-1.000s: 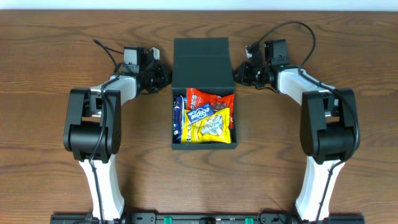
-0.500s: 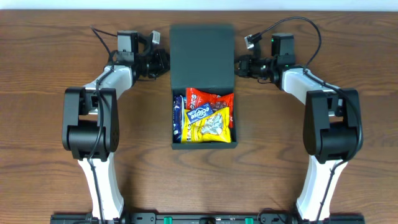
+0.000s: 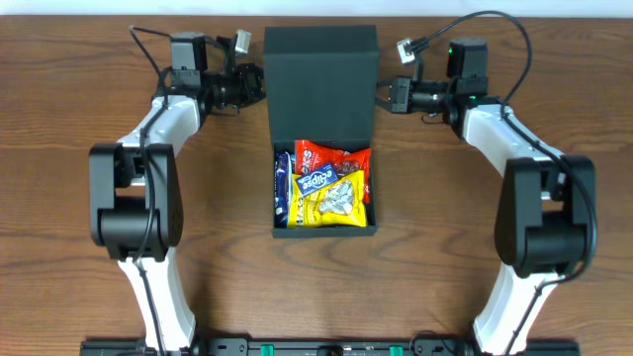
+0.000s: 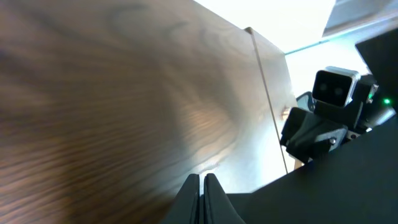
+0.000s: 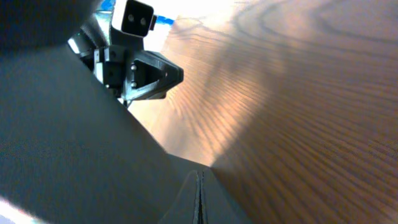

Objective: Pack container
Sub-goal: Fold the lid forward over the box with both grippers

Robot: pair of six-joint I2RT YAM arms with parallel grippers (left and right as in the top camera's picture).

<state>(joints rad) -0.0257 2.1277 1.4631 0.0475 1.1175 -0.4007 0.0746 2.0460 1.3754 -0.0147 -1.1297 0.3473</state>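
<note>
The dark teal container (image 3: 324,232) stands at the table's middle, open, with red (image 3: 336,158), blue (image 3: 315,181) and yellow (image 3: 331,203) snack packets inside. Its hinged flap lid (image 3: 321,89) is raised off the table behind the box. My left gripper (image 3: 259,84) is shut, its tips against the lid's left edge; its wrist view shows the closed fingers (image 4: 202,177) beside the dark lid (image 4: 348,193). My right gripper (image 3: 384,97) is shut at the lid's right edge; its closed fingers (image 5: 199,175) lie beside the lid (image 5: 62,137).
The wooden table (image 3: 79,198) reaches a pale wall strip along its far edge (image 3: 99,8). Each arm's cables loop near the far edge (image 3: 485,20). The other arm's wrist shows in each wrist view (image 4: 329,118) (image 5: 134,62).
Both grippers have moved toward the far edge while staying at the lid's sides. The lid has swung up and looks larger from above. The packets have not moved.
</note>
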